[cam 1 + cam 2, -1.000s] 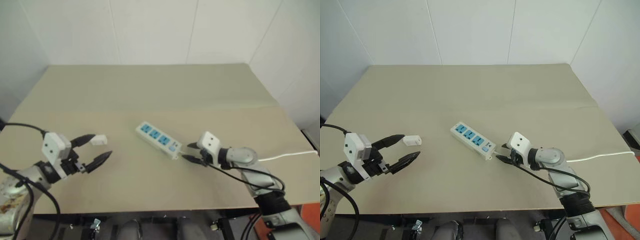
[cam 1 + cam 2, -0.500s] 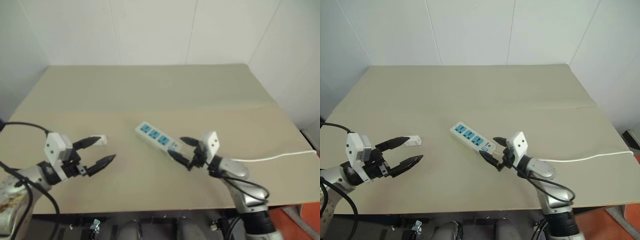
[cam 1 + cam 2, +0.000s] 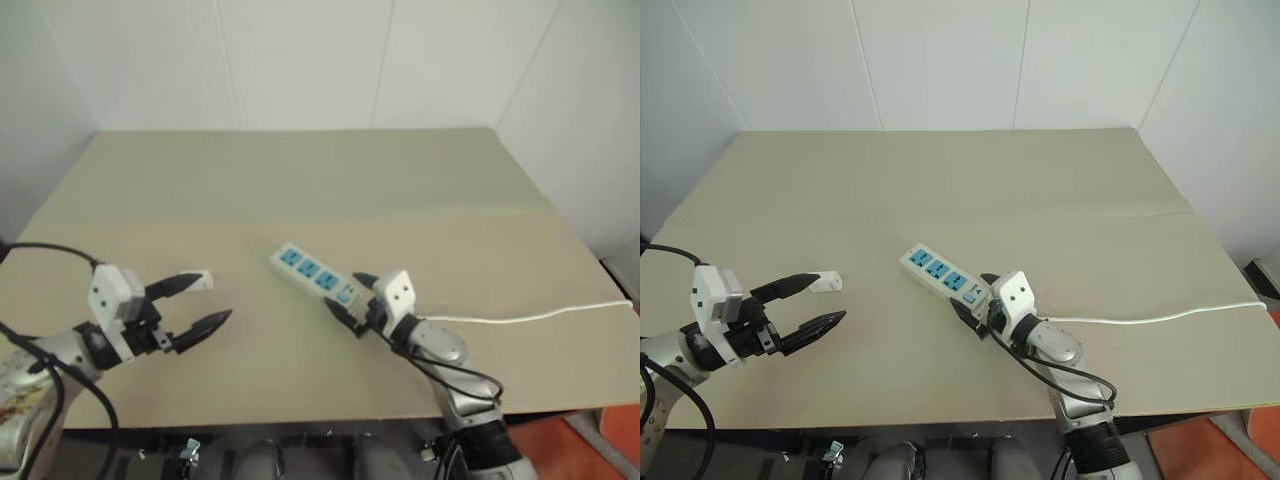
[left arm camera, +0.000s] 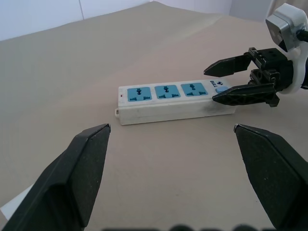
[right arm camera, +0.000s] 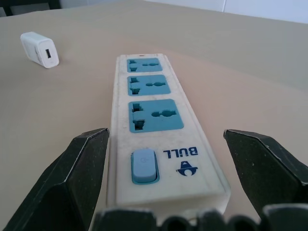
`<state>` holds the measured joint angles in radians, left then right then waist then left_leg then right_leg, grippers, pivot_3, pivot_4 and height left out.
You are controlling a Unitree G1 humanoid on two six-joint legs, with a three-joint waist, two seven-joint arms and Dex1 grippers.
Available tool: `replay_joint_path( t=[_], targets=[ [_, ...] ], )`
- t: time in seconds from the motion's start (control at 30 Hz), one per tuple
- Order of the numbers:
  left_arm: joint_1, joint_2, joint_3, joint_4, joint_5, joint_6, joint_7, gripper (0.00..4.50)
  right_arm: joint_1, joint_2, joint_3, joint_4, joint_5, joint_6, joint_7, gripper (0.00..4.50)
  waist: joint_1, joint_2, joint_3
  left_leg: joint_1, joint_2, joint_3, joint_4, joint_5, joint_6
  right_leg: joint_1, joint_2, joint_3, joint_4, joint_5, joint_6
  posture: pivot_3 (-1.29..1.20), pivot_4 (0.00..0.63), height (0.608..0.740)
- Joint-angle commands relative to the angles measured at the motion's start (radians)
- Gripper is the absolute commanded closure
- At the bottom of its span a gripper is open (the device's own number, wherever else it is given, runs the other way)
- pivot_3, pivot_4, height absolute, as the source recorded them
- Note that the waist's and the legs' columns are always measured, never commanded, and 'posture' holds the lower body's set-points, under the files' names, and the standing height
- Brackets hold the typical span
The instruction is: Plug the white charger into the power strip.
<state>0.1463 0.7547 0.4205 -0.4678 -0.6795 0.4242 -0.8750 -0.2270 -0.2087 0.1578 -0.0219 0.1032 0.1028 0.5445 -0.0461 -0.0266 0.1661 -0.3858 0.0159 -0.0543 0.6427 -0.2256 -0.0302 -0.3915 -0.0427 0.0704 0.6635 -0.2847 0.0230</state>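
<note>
A: Biggest first. Beige table [image 3: 1060, 180] fills the view, white wall panels behind.

B: Next the arms. Right gripper [image 3: 970, 300] sits at the switch end of the power strip [image 3: 940, 272], pointing along its length. Fingers spread wide, one either side of that end, nothing held. Whether the fingers touch the casing, cannot tell.

A: Left gripper [image 3: 818, 302]?

B: Near the table's left edge, well apart from the strip, level, aimed toward the strip. Black fingers wide apart, empty.

A: Strip details?

B: Long white bar lying flat near the table centre, set diagonally. Three blue socket faces [image 5: 154, 115] up, all unoccupied. Small blue switch [image 5: 144, 166] at the end nearest the right gripper, "BULL" printed beside it. Thin white cord [image 3: 1160, 316] runs from behind the right arm off to the table's right edge.

A: And the smallest, the white charger [image 3: 825, 283]?

B: Lying on the table, left of the strip, well apart from it. It sits just beside the tip of the left gripper's upper finger [image 3: 790, 286] in the head view, not between the fingers, not gripped. From the right wrist view a port shows on one end face [image 5: 48, 55]. Not plugged in.
</note>
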Motion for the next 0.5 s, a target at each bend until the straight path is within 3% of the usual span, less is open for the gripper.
replay_joint_path(
  t=[0.03, 0.5],
  targets=[
    [0.001, 0.015, 0.037, -0.037, -0.024, 0.001, -0.005, 0.0, -0.02, 0.001, -0.001, 0.027, 0.01, -0.041, 0.017, 0.02, 0.0, 0.0, 0.0, 0.0, 0.0, 0.0, 0.0, 0.0, 0.0, 0.0, 0.0, 0.0, 0.0, 0.0, 0.0, 0.0, 0.15, 0.74],
    [0.007, 0.033, 0.034, -0.038, -0.055, 0.005, -0.035, 0.0, -0.102, 0.032, 0.044, 0.203, -0.001, -0.084, 0.089, 0.02, -0.004, 0.0, 0.0, 0.001, 0.0, 0.0, 0.0, 0.0, 0.0, 0.001, 0.0, 0.0, 0.0, 0.0, 0.0, 0.0, 0.15, 0.74]
  ],
)
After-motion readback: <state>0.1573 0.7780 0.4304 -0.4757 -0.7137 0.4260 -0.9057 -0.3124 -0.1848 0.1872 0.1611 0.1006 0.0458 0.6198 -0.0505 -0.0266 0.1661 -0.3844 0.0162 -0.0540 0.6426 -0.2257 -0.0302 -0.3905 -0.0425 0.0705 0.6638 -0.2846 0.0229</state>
